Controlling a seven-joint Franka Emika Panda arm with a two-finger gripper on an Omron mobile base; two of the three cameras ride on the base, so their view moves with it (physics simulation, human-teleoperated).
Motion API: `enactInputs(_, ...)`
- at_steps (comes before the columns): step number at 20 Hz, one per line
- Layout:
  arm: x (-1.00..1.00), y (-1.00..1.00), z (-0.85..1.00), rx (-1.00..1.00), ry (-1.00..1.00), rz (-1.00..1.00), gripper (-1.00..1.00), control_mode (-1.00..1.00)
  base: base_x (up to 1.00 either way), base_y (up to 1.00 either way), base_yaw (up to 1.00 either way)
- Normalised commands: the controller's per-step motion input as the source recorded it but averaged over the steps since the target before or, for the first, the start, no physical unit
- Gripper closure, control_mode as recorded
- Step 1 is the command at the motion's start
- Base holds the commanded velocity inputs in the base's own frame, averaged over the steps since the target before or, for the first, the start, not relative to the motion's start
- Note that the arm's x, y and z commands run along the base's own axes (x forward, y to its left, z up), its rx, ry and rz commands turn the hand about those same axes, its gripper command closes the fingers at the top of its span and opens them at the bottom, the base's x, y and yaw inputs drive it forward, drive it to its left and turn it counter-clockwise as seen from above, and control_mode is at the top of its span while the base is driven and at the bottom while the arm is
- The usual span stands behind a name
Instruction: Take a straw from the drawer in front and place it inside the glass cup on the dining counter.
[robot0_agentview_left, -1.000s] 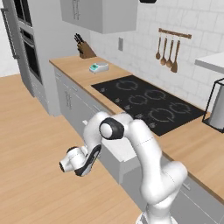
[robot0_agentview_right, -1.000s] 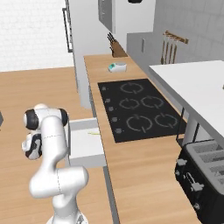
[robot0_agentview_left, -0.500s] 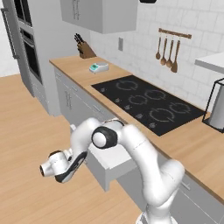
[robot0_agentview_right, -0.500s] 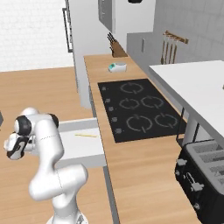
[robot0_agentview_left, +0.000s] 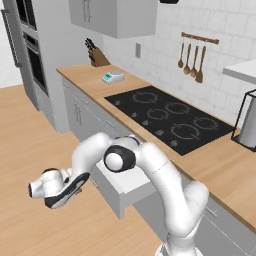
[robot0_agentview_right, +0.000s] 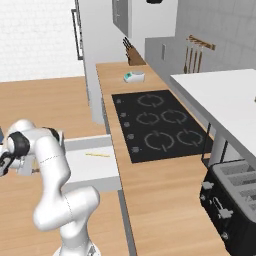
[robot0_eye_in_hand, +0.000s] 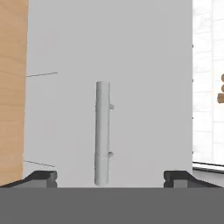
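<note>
Gripper: white arm's two-finger gripper is hanging low over wood floor, left of drawer front; dark finger tips are standing wide apart, released, gripping nothing.
Handle: slim grey metal bar handle is showing between the tips in hand view, apart from both.
Drawer: wide, shallow light grey drawer w/ white inside is standing pulled out from cabinet run under wood worktop.
Straw: thin pale yellow-tan stick is lying flat on drawer's white floor, toward its back.
Hob: black hob is sitting in worktop, right of drawer.
</note>
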Motion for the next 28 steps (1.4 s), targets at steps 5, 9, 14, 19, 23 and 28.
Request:
enactInputs(5,-0.42,-0.30,1.00,0.41,0.01,0.00,-1.00,-1.00,0.00,0.00,0.00)
enactInputs(9,-0.15,-0.70,1.00,0.48,0.01,0.00,-1.00,-1.00,0.00,0.00,0.00)
enactInputs(14,0.07,-0.88,0.87,0.49,0.15,0.00,-1.00,-1.00,0.00,0.00,0.00)
enactInputs(19,0.47,-0.63,0.12,0.35,0.19,0.00,-1.00,-1.00,0.00,0.00,0.00)
enactInputs(23,0.53,-0.34,-0.07,0.15,0.09,0.00,-1.00,-1.00,0.00,0.00,0.00)
enactInputs(28,0.46,-0.03,-0.26,0.04,0.07,0.03,-1.00,-1.00,0.00,0.00,0.00)
